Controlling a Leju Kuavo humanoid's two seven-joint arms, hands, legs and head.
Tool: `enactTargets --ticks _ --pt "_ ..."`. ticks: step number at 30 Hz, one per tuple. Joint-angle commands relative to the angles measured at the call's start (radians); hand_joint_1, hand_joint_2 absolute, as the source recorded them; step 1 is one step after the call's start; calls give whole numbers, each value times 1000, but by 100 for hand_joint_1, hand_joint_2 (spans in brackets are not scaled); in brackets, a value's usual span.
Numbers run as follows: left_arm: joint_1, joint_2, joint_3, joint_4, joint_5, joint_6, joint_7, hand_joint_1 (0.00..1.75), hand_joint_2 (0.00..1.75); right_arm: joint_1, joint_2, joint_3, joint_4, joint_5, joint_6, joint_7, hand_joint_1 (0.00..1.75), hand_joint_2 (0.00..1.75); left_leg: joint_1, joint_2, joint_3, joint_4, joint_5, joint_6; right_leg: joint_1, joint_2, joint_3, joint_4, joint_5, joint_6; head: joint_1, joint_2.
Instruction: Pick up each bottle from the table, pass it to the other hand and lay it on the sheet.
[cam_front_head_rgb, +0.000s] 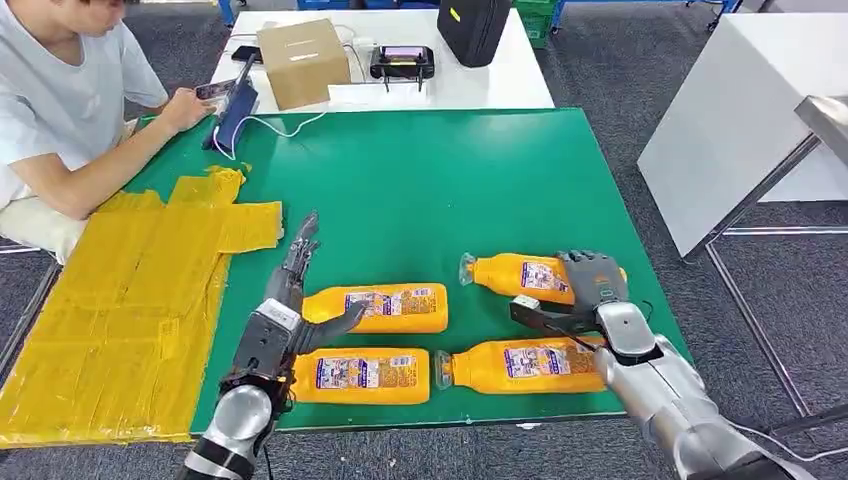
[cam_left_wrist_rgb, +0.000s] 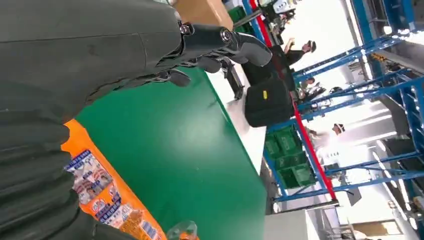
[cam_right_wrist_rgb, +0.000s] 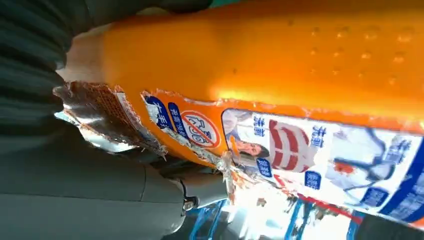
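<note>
The far-right bottle (cam_front_head_rgb: 520, 276) was still lying on the green table (cam_front_head_rgb: 440, 180), and the right hand (cam_front_head_rgb: 590, 285) was draped over its base end, fingers wrapped for a lift toward the handover. The left hand (cam_front_head_rgb: 295, 290) was held wide and empty between the yellow sheet (cam_front_head_rgb: 120, 300) and the other three bottles, apparently kept ready to receive.

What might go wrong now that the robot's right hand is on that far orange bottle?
The right hand covers only the base end of the far-right bottle, so the bottle might tip or slip when lifted.

The front-right bottle lies right beside that hand's thumb and could get nudged.

The left hand is spread open close against the middle bottle; moving to take the handover, it might push that bottle aside.
</note>
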Motion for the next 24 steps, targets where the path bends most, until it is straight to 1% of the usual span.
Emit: enactTargets --ticks 1,3,4,5,6,7,8,9,12,13,14,15,16,18,19,22,23,24 --pt "67 -2 76 -55 -46 0 28 0 175 166 66 -325 -503 77 -5 53 175 175 1 1 0 0 -2 -2 1 5 -1 0 -2 -2 0 0" --pt "84 -2 85 -66 -57 0 30 0 175 218 98 -376 -623 44 -94 18 175 175 1 -1 -3 0 -1 -2 0 2 -3 0 -1 -2 0 0" --pt "88 -2 86 -68 -60 0 29 0 175 244 122 -393 -684 11 -131 -9 175 175 1 0 -2 1 -3 -2 1 4 -2 1 -3 -3 0 0" --pt "90 -1 85 -65 -63 -1 28 0 175 270 150 -395 -744 -68 -166 -77 175 175 1 -1 -4 0 -2 -2 1 2 -4 0 -2 -2 0 0" --pt "88 -1 83 -59 -63 -1 27 0 175 288 168 -394 -778 -124 -175 -115 175 175 1 -2 -5 0 -1 -2 1 1 -5 0 -2 -2 0 0" --pt "85 0 76 -52 -64 -2 25 0 175 309 193 -382 -817 -211 -185 -169 175 175 2 -2 -3 1 -3 -3 1 2 -2 0 -4 -3 1 0" --pt "78 2 68 -43 -64 -4 20 0 175 321 215 -377 -843 -243 -218 -200 175 175 1 -2 -4 0 -2 -2 1 0 -4 0 -3 -2 0 0" --pt "76 1 65 -39 -63 -4 19 0 175 326 219 -372 -846 -243 -218 -199 175 175 2 -2 -1 1 -4 -3 1 2 -1 1 -5 -4 0 0" --pt "72 -1 62 -36 -63 -3 18 0 175 323 220 -368 -840 -242 -222 -200 175 175 1 -5 -5 0 -2 -2 1 -3 -5 0 -3 -3 0 0" --pt "70 1 60 -35 -63 -3 18 0 175 320 225 -372 -835 -256 -240 -214 175 175 2 -6 -3 1 -3 -3 1 -1 -3 1 -5 -3 0 0" --pt "65 3 52 -32 -59 -2 14 0 175 316 241 -368 -825 -317 -242 -252 175 175 1 -5 -4 0 -2 -2 1 -2 -4 0 -5 -1 0 0" --pt "62 3 49 -30 -57 -2 13 0 175 314 247 -361 -820 -333 -234 -260 175 175 2 -5 -2 1 -4 -3 1 0 -1 0 -6 -2 0 0" --pt "53 3 42 -26 -52 -3 10 0 175 305 253 -333 -808 -418 -175 -297 175 175 2 -5 -4 0 -2 -2 1 -1 -4 0 -5 -1 1 0" --pt "24 9 25 -12 -39 -8 3 0 175 285 282 -293 -767 -668 -11 -386 175 175 2 -4 -3 0 -3 -2 1 0 -2 0 -5 -1 0 0" --pt "7 12 14 3 -26 -11 -3 0 175 270 295 -272 -730 -746 47 -419 175 175 1 -3 -4 0 -2 -2 1 0 -4 0 -4 -1 1 0" --pt "-37 15 -16 33 15 -34 -11 0 175 231 337 -215 -604 -826 102 -467 175 175 2 -3 -4 0 -2 -3 1 1 -3 -1 -4 -1 1 0" --pt "-41 15 -19 34 19 -33 -10 0 175 227 344 -208 -586 -825 90 -478 175 175 1 -3 -5 -1 -1 -2 1 -1 -4 -1 -3 -1 1 0" --pt "-41 15 -19 34 19 -33 -10 0 175 227 344 -208 -586 -825 90 -478 175 175 2 -3 -2 -1 -2 -3 1 2 -2 -1 -4 -2 0 0"
